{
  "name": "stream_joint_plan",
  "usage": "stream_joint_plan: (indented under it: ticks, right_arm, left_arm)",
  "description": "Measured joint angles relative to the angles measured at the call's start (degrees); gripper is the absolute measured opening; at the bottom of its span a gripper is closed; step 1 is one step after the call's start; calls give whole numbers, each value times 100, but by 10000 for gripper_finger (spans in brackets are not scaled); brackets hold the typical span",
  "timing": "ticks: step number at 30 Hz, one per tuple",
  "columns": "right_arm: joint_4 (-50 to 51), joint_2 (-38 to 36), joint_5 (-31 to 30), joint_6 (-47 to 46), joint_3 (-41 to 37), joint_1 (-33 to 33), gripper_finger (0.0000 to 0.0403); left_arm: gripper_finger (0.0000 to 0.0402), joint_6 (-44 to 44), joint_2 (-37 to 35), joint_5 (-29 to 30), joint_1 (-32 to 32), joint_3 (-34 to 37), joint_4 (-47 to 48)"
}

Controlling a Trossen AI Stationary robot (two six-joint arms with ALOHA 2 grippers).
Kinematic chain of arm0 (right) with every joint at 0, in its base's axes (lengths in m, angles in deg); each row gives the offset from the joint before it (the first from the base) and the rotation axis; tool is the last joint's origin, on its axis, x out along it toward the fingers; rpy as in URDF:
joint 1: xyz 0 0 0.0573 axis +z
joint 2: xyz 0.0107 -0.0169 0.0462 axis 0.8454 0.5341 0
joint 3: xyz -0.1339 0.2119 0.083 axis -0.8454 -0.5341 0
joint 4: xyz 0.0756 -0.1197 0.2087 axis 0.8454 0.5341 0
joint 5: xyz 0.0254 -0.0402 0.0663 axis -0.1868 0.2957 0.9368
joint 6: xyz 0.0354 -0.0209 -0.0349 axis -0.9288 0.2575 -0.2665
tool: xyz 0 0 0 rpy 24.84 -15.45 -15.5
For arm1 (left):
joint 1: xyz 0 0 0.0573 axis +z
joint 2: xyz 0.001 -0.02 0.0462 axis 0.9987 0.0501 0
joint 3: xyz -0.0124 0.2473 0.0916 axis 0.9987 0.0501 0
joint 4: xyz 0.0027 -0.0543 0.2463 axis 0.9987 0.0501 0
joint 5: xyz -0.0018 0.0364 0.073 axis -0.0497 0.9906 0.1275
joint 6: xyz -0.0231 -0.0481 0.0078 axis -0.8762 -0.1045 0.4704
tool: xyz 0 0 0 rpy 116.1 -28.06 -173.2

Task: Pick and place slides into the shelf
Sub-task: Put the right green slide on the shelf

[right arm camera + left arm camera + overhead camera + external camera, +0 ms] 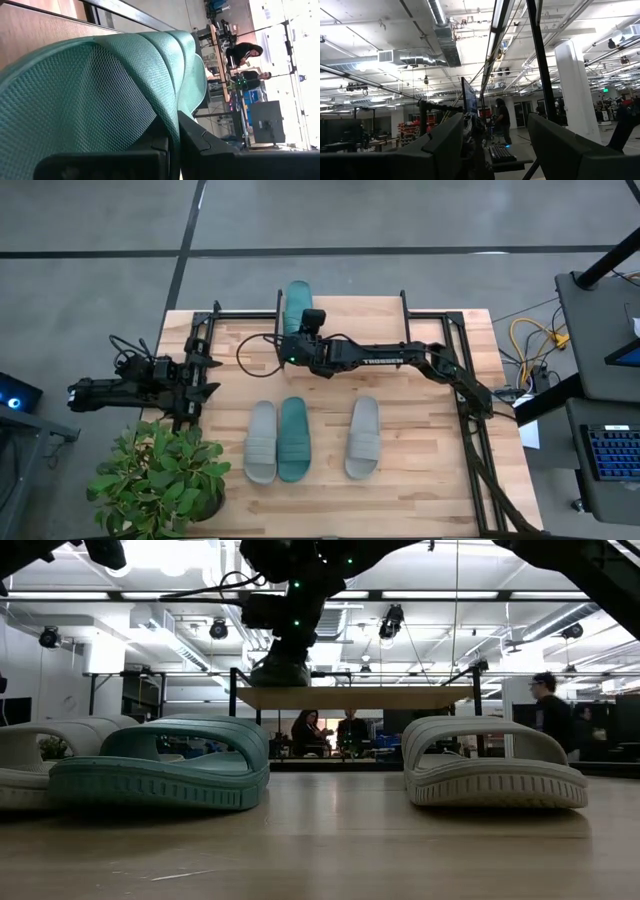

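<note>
Nearest us on the table [420, 480] lie a grey slide [261, 442], a teal slide [292, 439] touching it, and another grey slide [363, 437] apart. Farther back, the right gripper [296, 330] clenches a second teal slide [296, 304] over the shelf's [355, 697] left end. The left gripper [205, 375], released, waits at the table's left edge.

right pincer [297, 323] clamped, left pincer [205, 376] parted

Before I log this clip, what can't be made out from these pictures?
- High view: the shelf top blends into the table; the right gripper covers part of the teal slide it grips.
- Low view: the leftmost grey slide is cut by the edge and hidden behind the teal slide.
- Left wrist view: left gripper shows only room.
</note>
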Motion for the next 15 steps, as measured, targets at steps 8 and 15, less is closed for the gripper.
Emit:
stream_joint_plan:
  ticks: [8,15]
  right_arm:
    - [-102,0,-194,303,0,130,9]
    - [-109,0,-395,353,0,162,9]
  left_arm:
    - [208,137,2,1,0,0,-1]
    - [208,139,0,2,0,0,-2]
